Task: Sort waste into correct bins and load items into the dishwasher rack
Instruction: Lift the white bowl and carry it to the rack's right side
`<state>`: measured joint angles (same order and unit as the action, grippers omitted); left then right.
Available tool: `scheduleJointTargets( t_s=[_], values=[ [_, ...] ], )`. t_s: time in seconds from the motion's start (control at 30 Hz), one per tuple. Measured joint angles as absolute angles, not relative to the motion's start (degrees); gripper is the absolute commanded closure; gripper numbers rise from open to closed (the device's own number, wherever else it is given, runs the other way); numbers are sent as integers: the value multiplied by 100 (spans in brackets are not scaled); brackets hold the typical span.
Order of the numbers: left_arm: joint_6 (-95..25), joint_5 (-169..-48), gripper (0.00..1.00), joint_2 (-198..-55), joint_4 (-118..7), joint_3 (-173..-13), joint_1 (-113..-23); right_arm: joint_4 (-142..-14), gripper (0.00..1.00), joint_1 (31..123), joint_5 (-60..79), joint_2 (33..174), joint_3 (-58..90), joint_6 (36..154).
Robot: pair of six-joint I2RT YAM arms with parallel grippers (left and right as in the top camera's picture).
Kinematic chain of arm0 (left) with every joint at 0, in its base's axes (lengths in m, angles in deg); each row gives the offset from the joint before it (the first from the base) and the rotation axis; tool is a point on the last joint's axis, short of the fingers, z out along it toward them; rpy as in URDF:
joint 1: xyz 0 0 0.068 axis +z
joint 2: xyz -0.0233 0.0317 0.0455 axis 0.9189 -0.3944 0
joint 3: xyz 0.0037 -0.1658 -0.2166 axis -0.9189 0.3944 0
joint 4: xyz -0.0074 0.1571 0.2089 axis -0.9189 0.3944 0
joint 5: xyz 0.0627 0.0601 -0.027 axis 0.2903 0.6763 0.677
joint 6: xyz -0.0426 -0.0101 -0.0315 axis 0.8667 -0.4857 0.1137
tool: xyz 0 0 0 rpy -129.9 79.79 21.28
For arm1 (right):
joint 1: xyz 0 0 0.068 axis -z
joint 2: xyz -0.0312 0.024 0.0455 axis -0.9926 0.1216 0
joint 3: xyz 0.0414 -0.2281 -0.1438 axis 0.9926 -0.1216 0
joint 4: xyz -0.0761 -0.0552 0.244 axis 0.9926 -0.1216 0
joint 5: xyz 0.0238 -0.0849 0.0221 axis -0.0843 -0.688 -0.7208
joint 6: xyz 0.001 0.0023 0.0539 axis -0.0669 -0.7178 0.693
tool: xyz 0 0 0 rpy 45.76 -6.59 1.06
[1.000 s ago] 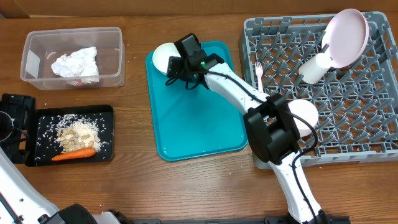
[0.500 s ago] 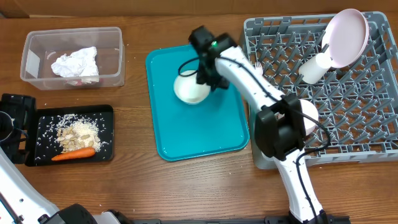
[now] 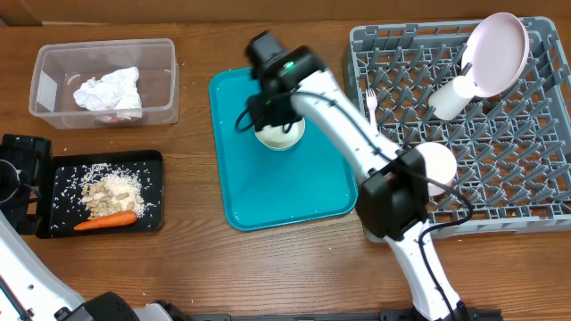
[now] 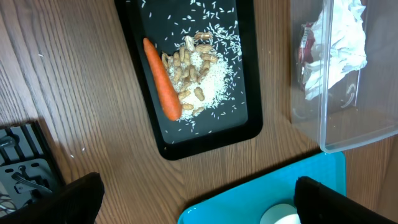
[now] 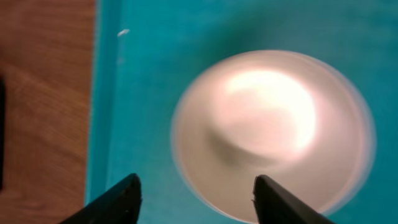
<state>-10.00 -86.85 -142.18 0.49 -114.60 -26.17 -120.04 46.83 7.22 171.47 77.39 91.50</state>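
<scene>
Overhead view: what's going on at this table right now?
The right gripper hovers over a small white bowl on the teal tray, jaws apart, not gripping it. A plate, cup, fork and second bowl sit in the dishwasher rack. The napkin is in the clear tub, carrot and scraps in the black tray. The left gripper hangs open.

No writing, label, brand or number can be read in any view. The red wrapper (image 4: 309, 37) inside the clear tub (image 4: 348, 134) shows no legible print.
</scene>
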Motion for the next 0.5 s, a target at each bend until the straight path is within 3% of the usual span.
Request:
scheduleJointTargets(
  t_s=[0.4, 0.5],
  values=[
    [-1002, -8685, 0, -14218, 49, -11460, -2617, -11117, 32, 4266, -56, 17147, 6736, 8785],
    [-1000, -8685, 0, -14218, 49, -11460, -2617, -11067, 43, 4297, -305, 17147, 6682, 8859]
  ],
)
